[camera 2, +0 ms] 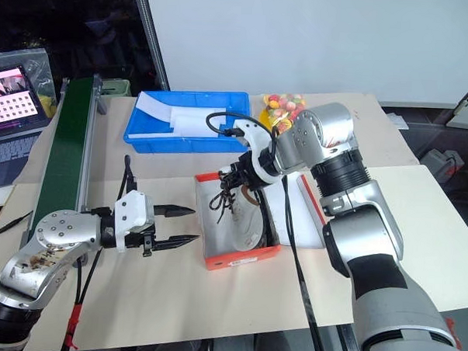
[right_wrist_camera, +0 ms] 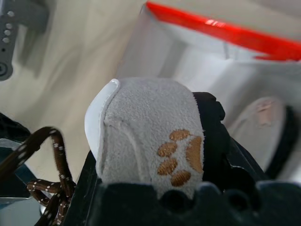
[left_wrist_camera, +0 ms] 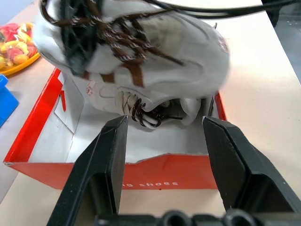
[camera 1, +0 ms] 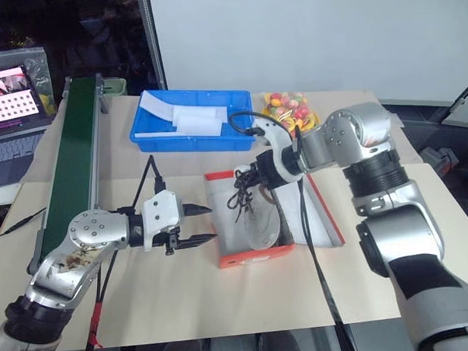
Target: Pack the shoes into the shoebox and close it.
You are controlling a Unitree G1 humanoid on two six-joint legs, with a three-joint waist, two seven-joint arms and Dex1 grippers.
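Note:
The red shoebox (camera 1: 253,260) stands open at mid-table, its lid (camera 1: 322,214) lying flat to the right. My right gripper (camera 1: 252,179) is shut on the tongue of a cream shoe (left_wrist_camera: 178,52) with dark laces. It holds the shoe tilted over the box's far end, with the toe reaching down inside. In the right wrist view the paw-marked tongue (right_wrist_camera: 155,141) sits between the fingers. A second shoe (right_wrist_camera: 263,125) lies in the box beneath. My left gripper (camera 1: 198,225) is open and holds nothing. It hovers just left of the box and points at the box's left wall.
A blue tray (camera 1: 191,135) with white paper stands behind the box. A plate of colourful sweets (camera 1: 287,108) sits to the right of the tray. A green conveyor (camera 1: 73,161) runs along the table's left side, with a laptop (camera 1: 12,96) beyond it. A black cable (camera 1: 312,257) crosses the lid.

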